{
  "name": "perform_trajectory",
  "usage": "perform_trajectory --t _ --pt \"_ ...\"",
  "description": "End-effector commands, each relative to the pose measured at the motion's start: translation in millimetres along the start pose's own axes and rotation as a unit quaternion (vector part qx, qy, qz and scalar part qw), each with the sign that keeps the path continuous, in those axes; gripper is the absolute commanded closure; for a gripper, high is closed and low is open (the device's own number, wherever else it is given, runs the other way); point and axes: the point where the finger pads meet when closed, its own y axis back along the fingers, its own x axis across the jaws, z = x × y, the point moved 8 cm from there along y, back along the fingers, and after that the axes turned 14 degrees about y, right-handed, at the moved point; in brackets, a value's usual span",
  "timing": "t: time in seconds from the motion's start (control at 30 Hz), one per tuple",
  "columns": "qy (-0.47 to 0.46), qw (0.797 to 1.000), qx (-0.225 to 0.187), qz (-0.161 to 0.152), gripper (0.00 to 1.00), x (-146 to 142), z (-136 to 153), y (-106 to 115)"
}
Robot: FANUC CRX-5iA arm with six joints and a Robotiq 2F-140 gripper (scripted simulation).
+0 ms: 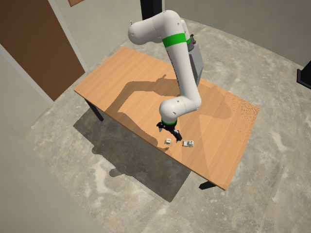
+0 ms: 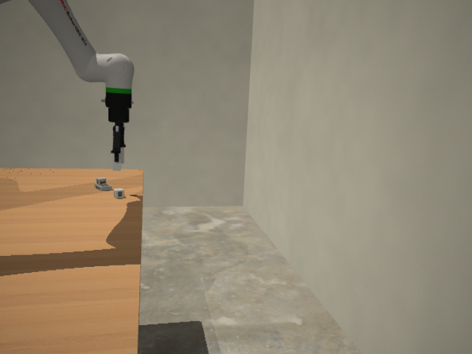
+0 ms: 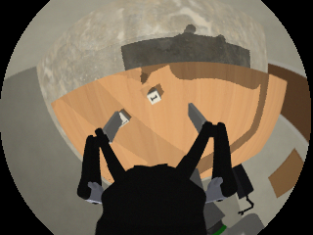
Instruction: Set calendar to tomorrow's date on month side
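A small white date cube [image 1: 168, 141] lies loose on the wooden table, close to the table's near edge, with a dark digit on the side seen in the exterior view [image 2: 118, 192]. The calendar tray [image 1: 188, 143] stands a short way to its right and holds one cube; it also shows in the exterior view [image 2: 102, 184]. The digits are too small to read. My gripper [image 1: 170, 134] [image 2: 117, 164] is open and empty. It points straight down and hangs well above the table, just behind the loose cube. In the wrist view the cube [image 3: 155, 96] lies beyond my spread fingers.
The table edge [image 2: 141, 198] runs right beside the loose cube, with the concrete floor below. The arm's shadow falls across the table. A brown door [image 1: 37, 42] and grey walls stand beyond the table.
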Motion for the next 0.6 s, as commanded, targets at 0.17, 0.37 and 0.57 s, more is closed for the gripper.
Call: perform_trajectory --t 0.17,0.37,0.57 --pt "-0.161 0.987 0.007 0.004 0.00 -0.9 0.8 -1.5" --pt "-0.263 0.965 0.007 0.004 0.00 -0.8 0.7 -2.5" --pt "-0.340 0.940 0.008 0.003 0.00 -0.7 0.6 -3.4"
